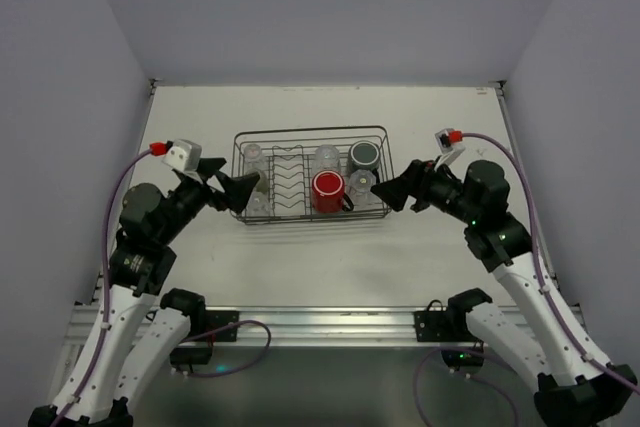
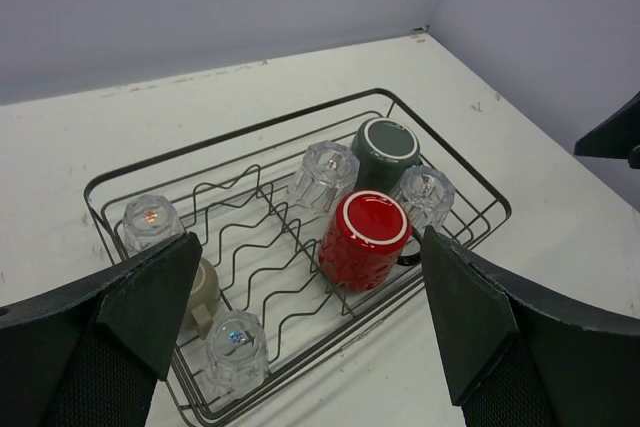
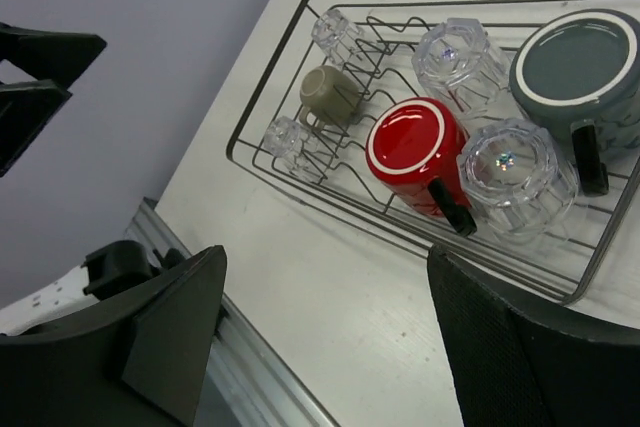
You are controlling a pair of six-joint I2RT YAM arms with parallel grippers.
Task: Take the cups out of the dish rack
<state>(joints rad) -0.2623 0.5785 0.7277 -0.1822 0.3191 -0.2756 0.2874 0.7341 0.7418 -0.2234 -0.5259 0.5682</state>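
Overhead and wrist views at the outset of unloading. The dish rack [image 1: 312, 130] stands at the middle of the table, slightly nearer its far edge, and every cup I can find sits inside it, so by my reading no part of the task is done. The red mug [image 1: 328, 190] and the dark grey-green mug [image 1: 364, 155] occupy the right half. The olive-tan cup [image 3: 330, 94] lies at the left end. I count four clear glasses [image 2: 325, 172] through the wrist cameras. The left tool [image 1: 243, 190] hovers just off the rack's left end and the right tool [image 1: 393, 190] just off its right end, each with fingers spread apart and nothing between them. From above, the left tool covers the olive-tan cup and the glasses blur into the wires. In the left wrist view a finger cuts off most of that cup. I cannot tell whether another glass is concealed.
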